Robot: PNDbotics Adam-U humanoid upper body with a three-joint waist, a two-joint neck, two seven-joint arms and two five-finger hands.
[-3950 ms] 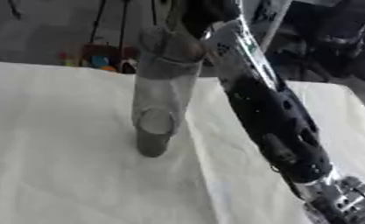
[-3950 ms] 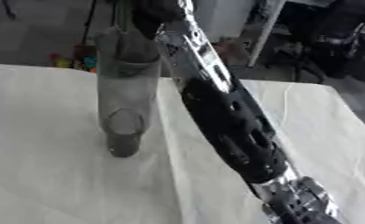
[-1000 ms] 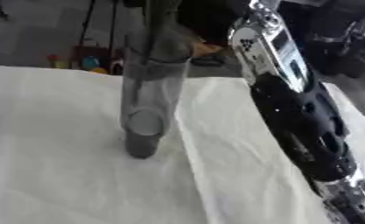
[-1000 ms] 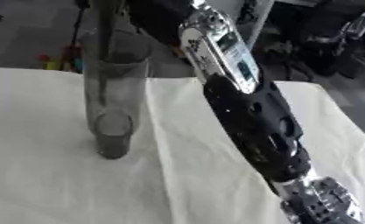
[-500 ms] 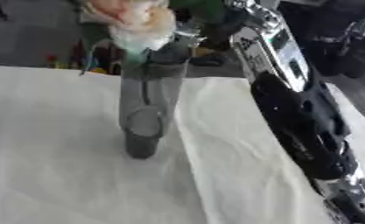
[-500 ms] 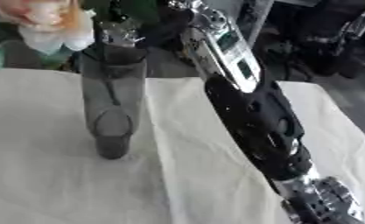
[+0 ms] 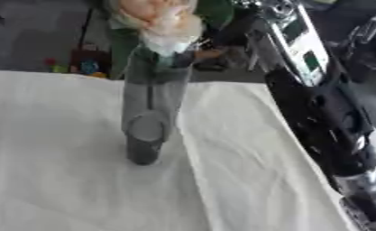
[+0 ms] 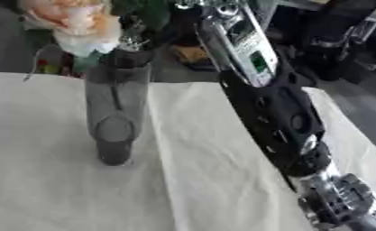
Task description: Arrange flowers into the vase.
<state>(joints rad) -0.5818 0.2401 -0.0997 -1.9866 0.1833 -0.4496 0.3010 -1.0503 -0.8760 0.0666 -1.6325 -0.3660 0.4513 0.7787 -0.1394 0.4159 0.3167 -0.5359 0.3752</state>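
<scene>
While pale peach flower (image 7: 155, 20) sits atop glass vase (image 7: 149, 115), vase stands upright on white cloth (image 7: 57, 180). Right arm (image 8: 273, 108) reaches over from right; hand hidden, fingers impossible to judge. Green leaves (image 8: 147, 13) behind bloom.

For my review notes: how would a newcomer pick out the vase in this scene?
Start from the white cloth covering the table. Left of the long black right arm stands the vase, a tall clear grey cylinder. It alone stands upright on the cloth, with a peach-and-white flower at its mouth.
</scene>
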